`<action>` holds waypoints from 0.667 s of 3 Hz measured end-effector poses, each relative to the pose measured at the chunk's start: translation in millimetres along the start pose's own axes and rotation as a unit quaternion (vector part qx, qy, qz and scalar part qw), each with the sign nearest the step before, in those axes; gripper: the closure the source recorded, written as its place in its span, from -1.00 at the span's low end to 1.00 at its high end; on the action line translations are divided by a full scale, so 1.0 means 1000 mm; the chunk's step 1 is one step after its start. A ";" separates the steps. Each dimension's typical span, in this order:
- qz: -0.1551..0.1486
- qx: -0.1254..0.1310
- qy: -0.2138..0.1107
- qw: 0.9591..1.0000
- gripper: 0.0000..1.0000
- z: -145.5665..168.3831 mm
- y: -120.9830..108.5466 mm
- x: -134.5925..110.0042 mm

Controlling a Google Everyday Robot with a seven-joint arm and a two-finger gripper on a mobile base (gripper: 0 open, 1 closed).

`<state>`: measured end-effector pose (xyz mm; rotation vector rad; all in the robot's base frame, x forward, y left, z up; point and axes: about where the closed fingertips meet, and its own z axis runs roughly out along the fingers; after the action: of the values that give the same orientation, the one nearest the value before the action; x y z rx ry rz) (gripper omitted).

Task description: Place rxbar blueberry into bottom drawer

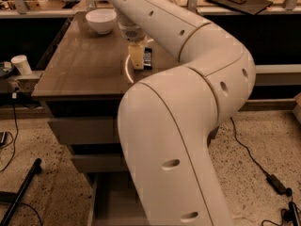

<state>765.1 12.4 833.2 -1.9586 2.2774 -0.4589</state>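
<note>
The rxbar blueberry (pixel 147 57) is a small dark bar lying on the brown cabinet top (pixel 84 65), near the top's middle. My gripper (pixel 138 58) reaches down from the big white arm (pixel 188 126) and sits right against the bar's left side at the surface. The bottom drawer (pixel 110 204) is pulled out at the foot of the cabinet. Its flat grey floor shows to the left of the arm, and the arm hides the rest of it.
A white bowl (pixel 101 20) stands at the back left of the top. Two closed upper drawers (pixel 82 131) sit under the top. A white cup (pixel 21 64) rests on a low ledge at left. Cables (pixel 263 173) and a black stand leg (pixel 21 192) lie on the speckled floor.
</note>
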 end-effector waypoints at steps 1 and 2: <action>0.000 0.000 0.000 1.000 0.60 0.000 0.000 0.000; 0.000 0.000 0.000 1.000 1.00 0.000 0.000 0.000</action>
<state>765.1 12.4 833.1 -1.9585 2.2773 -0.4589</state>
